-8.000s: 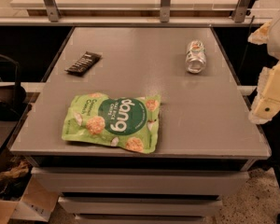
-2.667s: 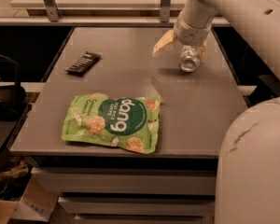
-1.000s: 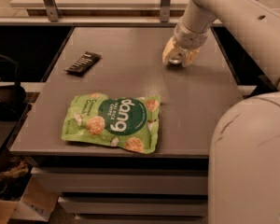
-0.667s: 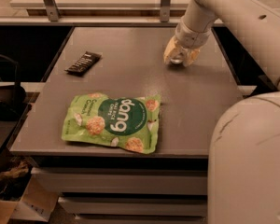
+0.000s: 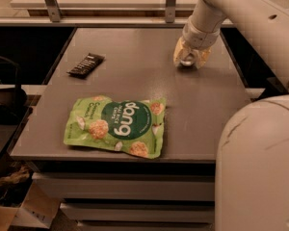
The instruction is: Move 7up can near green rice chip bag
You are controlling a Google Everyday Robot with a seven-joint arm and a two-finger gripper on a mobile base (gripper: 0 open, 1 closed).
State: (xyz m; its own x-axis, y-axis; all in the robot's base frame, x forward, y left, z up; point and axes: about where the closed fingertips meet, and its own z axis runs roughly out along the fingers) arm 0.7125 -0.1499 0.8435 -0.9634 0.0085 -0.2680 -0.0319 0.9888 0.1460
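Observation:
The 7up can [image 5: 187,58] lies at the back right of the grey table [image 5: 135,76]; only its shiny metal end shows between the gripper's yellowish fingers. My gripper [image 5: 190,57] reaches down from the white arm at the upper right and is open around the can, right at the table surface. The green rice chip bag [image 5: 116,125] lies flat near the table's front, left of centre, well apart from the can.
A flat dark wrapped bar [image 5: 86,64] lies at the table's left rear. A railing with metal posts [image 5: 171,1] runs behind the table. The robot's white body [image 5: 257,167] fills the lower right. Cardboard boxes [image 5: 17,208] sit on the floor at lower left.
The arm came in from the right and the gripper went down open around the can. Over the last second it shifted slightly; the bag and bar have not moved.

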